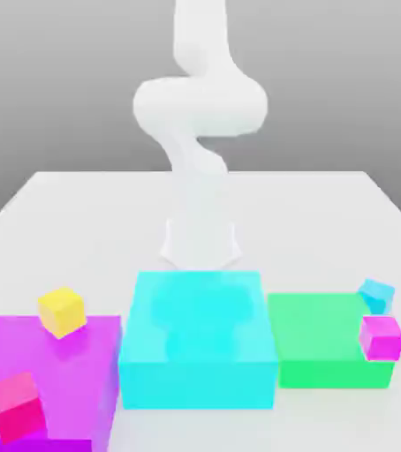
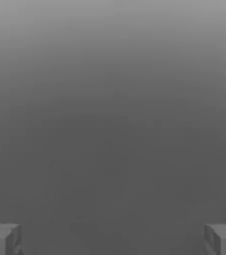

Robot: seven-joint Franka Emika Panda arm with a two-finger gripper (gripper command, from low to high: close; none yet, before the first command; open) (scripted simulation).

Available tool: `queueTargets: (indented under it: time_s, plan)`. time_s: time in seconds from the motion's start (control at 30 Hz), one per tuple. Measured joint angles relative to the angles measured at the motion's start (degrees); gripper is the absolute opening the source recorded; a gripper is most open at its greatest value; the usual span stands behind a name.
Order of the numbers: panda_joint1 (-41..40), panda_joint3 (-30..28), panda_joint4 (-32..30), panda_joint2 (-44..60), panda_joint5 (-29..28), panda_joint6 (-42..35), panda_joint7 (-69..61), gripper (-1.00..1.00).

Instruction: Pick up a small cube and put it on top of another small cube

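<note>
- Gripper (image 2: 113, 239) wide open, holding nothing; fingertips (image 2: 3, 239) stand far apart in the hand view.
- Arm (image 1: 200, 177) stands behind the big cyan block (image 1: 195, 353).
- Small cube (image 1: 376, 295) sits on the green block (image 1: 328, 349), far right corner in the exterior view, just behind the tiny magenta cube (image 1: 382, 336).
- Yellow cube (image 1: 62, 311) and pink cube (image 1: 16, 406) on the magenta block (image 1: 54, 362), left side of the tabletop (image 1: 328, 212).

Three big blocks: magenta (image 1: 45, 371), cyan (image 1: 195, 353), green (image 1: 323, 349). Four small cubes (one each): yellow (image 1: 62, 311), pink (image 1: 17, 406), cyan-blue (image 1: 377, 295), magenta (image 1: 382, 336).
</note>
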Motion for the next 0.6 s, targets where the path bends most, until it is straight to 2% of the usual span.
queueTargets:
  time_s: [0.6]
  plan:
    - [30.76,0.35,-14.64,25.56,4.67,15.86,-47.93,0.00]
